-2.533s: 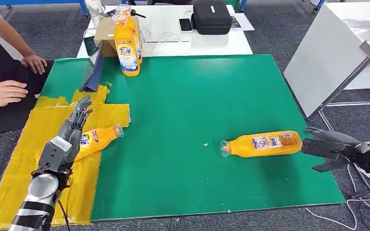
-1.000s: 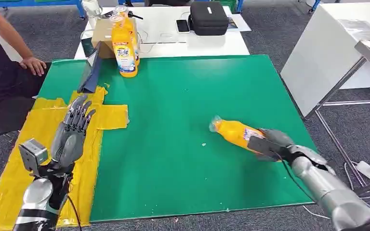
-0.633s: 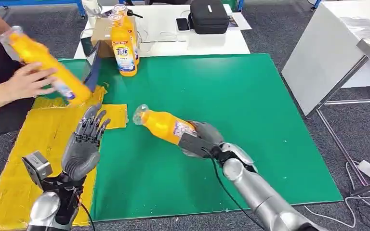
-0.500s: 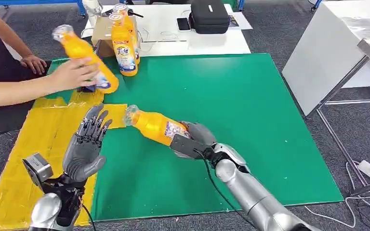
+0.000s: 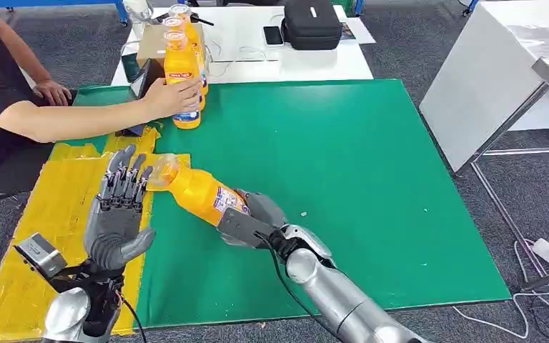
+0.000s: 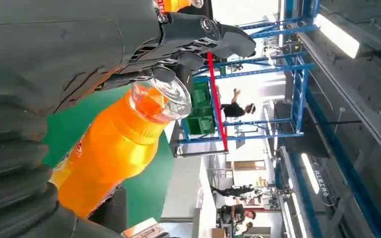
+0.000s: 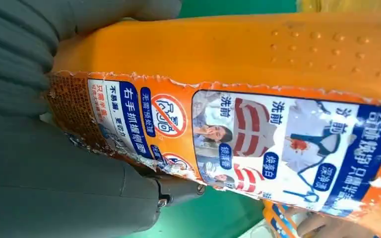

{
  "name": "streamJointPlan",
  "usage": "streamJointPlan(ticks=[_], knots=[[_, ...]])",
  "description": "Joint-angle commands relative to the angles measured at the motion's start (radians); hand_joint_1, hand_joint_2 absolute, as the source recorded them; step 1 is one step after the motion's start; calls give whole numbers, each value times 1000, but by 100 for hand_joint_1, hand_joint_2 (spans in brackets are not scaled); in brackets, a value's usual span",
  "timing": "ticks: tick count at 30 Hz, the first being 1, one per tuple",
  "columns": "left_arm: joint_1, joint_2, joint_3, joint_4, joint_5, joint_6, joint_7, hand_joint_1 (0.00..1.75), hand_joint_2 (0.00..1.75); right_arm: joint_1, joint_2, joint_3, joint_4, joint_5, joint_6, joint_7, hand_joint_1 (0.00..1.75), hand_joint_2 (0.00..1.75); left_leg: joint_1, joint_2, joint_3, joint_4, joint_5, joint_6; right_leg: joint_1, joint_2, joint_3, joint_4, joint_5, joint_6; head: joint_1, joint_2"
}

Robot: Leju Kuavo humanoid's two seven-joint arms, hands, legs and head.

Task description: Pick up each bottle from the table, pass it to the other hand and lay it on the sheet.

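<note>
My right hand (image 5: 251, 219) grips an orange bottle (image 5: 199, 192) by its base, above the green mat (image 5: 343, 164). The bottle slants up to the left, and its clear cap (image 5: 159, 171) sits right at the fingertips of my left hand (image 5: 117, 211). That hand is raised over the yellow sheet (image 5: 21, 250), palm sideways, fingers spread, nothing in it. In the left wrist view the bottle (image 6: 110, 148) lies close beside my left hand (image 6: 54, 44). In the right wrist view the bottle's label (image 7: 258, 144) lies against my right hand (image 7: 44, 163).
At the mat's far left edge a person's hand (image 5: 175, 98) holds an upright orange bottle (image 5: 183, 86), with two more bottles behind it. A cardboard box (image 5: 152, 50), a black case (image 5: 313, 23) and a phone (image 5: 274, 36) lie on the white table beyond. A white table (image 5: 486, 78) stands at the right.
My right hand has carried the bottle further left until its cap reaches my left hand's fingers. The person has stood their bottle upright at the mat's far edge.
</note>
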Motion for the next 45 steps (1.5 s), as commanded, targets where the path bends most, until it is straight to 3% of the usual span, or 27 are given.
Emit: streamJointPlan(ticks=[1, 8, 11, 13, 16, 32, 38, 45], knots=[[-9, -8, -29, 70, -30, 11, 6, 0, 175, -7, 34, 93, 10, -19, -3, -29, 175, 175, 0, 1, 5, -1, -1, -2, 0, 4, 3, 0, -2, -3, 0, 0], [49, -9, 14, 16, -58, 48, -15, 0, 175, 132, -78, 27, -230, -41, -53, -61, 175, 175, 0, -2, 5, -1, -2, -1, 0, 2, 4, -1, -2, -3, 0, 0], [98, -14, 54, -29, -88, 75, -37, 0, 175, 261, -126, -134, -436, -40, -169, -94, 175, 175, 1, -3, 2, -1, -1, -1, 1, 0, 2, -1, -2, -2, 0, 0], [117, -20, 74, -38, -85, 67, -41, 0, 175, 331, -151, -246, -551, -89, -155, -117, 175, 175, 0, -6, 3, -1, -1, 0, 0, -4, 3, -1, -3, -2, 0, 0], [121, -27, 77, -33, -91, 61, -52, 0, 175, 366, -143, -290, -598, -78, -115, -143, 175, 175, 0, -6, 1, 0, -1, 0, 0, -4, 2, -1, -3, -2, 0, 0], [102, -30, 33, -31, -119, 62, -57, 0, 175, 293, -93, -177, -457, -16, -85, -116, 175, 175, 0, -4, 2, 0, -1, -2, 0, 1, 1, 0, -2, -3, 0, 0], [77, -36, 5, -6, -112, 60, -52, 0, 175, 177, 1, 31, -279, 35, -37, -95, 171, 175, 0, 1, 2, -1, -1, -2, 0, 6, 0, 0, -1, -4, 0, 0], [95, -42, -2, -3, -102, 42, -61, 0, 175, 115, 78, 258, -205, 66, -5, -69, 171, 175, 1, 2, 2, -1, -1, -2, 1, 6, -2, 1, 0, -3, 0, 0]])
